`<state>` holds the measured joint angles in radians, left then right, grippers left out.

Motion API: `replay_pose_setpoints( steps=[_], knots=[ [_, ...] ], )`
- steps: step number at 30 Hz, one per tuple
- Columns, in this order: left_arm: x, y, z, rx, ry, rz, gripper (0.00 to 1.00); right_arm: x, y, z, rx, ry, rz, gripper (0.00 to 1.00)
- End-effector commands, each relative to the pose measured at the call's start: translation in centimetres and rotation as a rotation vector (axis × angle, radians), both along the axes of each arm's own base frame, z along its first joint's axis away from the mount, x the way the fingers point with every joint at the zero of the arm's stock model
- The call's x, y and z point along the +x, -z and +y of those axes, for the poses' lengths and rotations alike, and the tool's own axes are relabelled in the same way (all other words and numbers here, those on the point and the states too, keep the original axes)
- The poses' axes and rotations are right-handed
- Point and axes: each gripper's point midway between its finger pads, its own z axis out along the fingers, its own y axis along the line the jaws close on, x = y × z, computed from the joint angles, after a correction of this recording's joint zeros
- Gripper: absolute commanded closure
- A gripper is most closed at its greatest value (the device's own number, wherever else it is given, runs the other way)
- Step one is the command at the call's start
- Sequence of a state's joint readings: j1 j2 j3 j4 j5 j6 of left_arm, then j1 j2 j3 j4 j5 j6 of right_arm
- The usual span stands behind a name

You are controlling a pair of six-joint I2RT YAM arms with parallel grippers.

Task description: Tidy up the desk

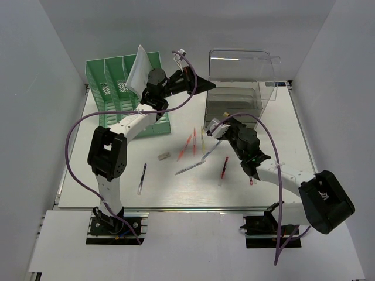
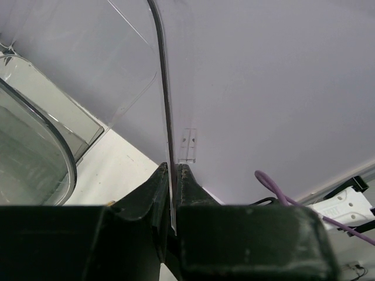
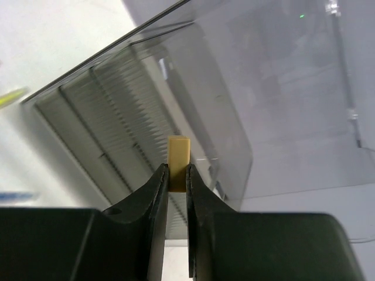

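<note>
I'm looking into a robotics lab test cell: bare white walls [image 1: 35, 88] box in the desk [image 1: 88, 187], arm bases [image 1: 114, 225] bolted at its edge, and staged stationery, a green file rack [image 1: 108, 88] and pens [image 1: 142, 177].

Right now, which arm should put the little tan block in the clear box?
Right. The right gripper pinches the tan block beside the clear box; the left gripper is busy pinching the box's raised lid.

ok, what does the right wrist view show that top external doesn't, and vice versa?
Right wrist only: a close view of the small tan rectangular block pinched in the right gripper. Top external only: the green slotted plastic file rack and the left gripper. Both: the clear plastic drawer box.
</note>
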<state>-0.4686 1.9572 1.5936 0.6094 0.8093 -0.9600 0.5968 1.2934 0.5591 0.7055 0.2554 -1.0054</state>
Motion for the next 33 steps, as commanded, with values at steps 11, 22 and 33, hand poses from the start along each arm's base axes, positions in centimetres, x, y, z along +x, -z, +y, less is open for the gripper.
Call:
replay_pose_setpoints(
  steps=[11, 22, 33],
  knots=[
    [0.1, -6.6, 1.5, -0.132, -0.058, -0.127, 0.96, 4.1, -4.7, -2.2, 0.158, 0.152, -0.226, 1.00],
    [-0.4, -6.9, 1.7, -0.151, -0.051, -0.116, 0.96, 7.4, -5.4, -3.6, 0.378, 0.241, -0.216, 1.00],
    [-0.7, -7.3, 1.3, -0.162, -0.036, -0.109, 0.96, 10.1, -3.0, -2.7, 0.410, 0.277, -0.166, 1.00]
  ],
)
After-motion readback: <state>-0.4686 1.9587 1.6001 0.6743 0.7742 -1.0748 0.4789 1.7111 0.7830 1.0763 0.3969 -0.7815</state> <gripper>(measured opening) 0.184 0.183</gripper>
